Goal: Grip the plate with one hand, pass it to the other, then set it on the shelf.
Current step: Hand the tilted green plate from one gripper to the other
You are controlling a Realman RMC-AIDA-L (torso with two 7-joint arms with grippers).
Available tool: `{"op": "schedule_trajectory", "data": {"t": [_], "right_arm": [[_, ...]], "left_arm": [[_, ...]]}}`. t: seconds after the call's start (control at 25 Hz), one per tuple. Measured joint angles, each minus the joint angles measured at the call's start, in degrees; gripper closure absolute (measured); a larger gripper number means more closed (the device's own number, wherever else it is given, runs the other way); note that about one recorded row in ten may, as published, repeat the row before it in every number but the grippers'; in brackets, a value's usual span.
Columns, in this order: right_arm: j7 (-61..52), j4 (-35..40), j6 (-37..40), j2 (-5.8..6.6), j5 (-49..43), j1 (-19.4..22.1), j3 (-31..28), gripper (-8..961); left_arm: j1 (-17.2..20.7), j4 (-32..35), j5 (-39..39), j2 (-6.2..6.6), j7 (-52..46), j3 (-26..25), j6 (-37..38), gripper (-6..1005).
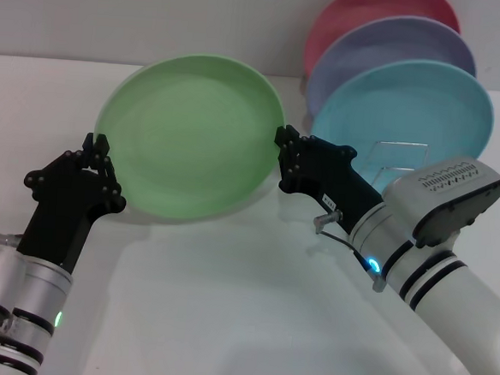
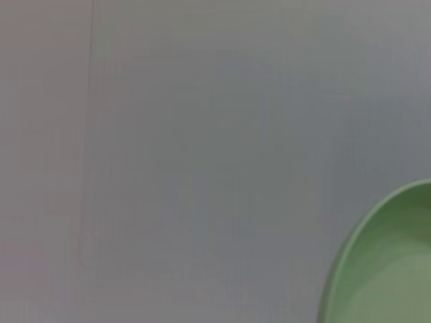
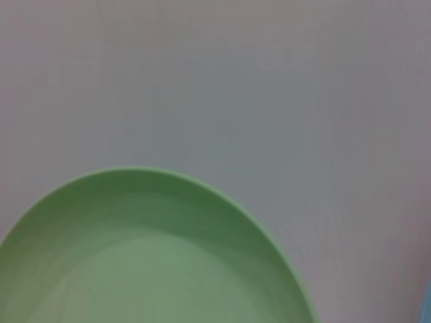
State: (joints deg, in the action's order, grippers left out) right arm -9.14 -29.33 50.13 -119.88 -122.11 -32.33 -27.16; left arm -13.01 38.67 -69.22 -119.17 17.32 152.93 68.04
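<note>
Both grippers flank the plate (image 1: pixel 189 136), held tilted off the table: right gripper (image 1: pixel 284 160) pinches its right rim; left gripper (image 1: pixel 97 164) touches the left rim (grip state unclear). I judge the handover imminent.

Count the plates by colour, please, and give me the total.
Green plate: 1
Blue plate: 1
Lavender plate: 1
Pink plate: 1
Total: 4 plates
</note>
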Motion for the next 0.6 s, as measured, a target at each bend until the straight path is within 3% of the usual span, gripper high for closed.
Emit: {"op": "schedule_trajectory", "data": {"t": [0.6], "right_arm": [[-0.1, 0.2, -1.9, 0.01, 0.1, -1.1, 0.0, 924]], "left_arm": [[0.1, 0.0, -0.1, 0.0, 0.3, 0.3, 0.0, 963]]}}
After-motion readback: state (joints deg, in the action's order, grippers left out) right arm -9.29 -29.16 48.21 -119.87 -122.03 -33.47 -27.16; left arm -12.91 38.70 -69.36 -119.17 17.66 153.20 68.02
